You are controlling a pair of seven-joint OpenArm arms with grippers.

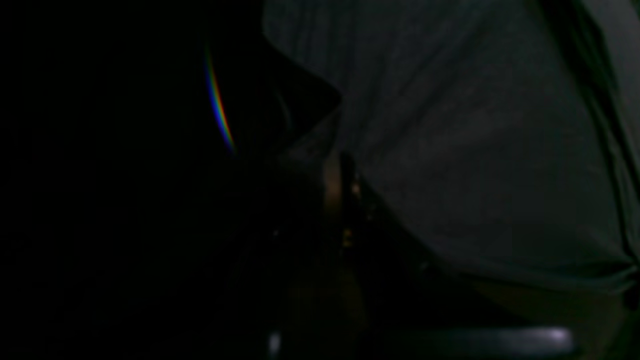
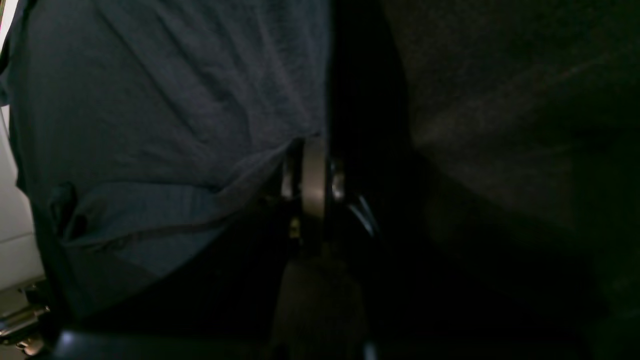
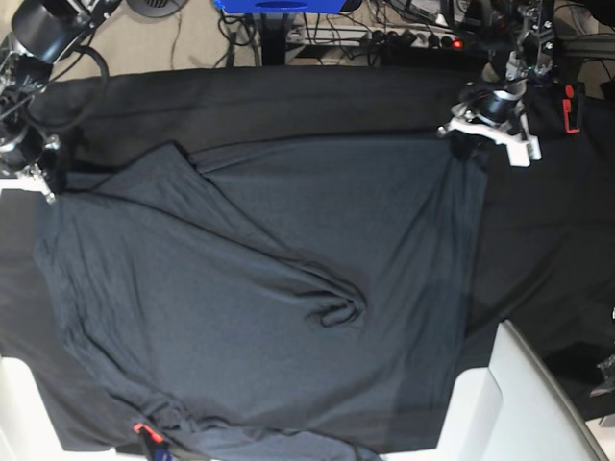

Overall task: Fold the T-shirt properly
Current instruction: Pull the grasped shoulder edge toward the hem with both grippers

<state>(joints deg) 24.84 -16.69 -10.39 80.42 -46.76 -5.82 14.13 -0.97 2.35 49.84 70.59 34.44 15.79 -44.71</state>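
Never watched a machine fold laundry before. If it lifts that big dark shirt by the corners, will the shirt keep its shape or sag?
It will probably sag: the T-shirt already lies in soft wrinkles with a puckered bunch near its middle. It looks thin, so likely light for its spread. The cloth pulls into creases near the right end effector, suggesting it drapes rather than stays stiff.

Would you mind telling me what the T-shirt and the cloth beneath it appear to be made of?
The T-shirt looks like a soft, matte knit, probably cotton jersey: it gathers into fine wrinkles and folds. The table cloth looks blacker and smoother, perhaps a woven synthetic, though that is uncertain.
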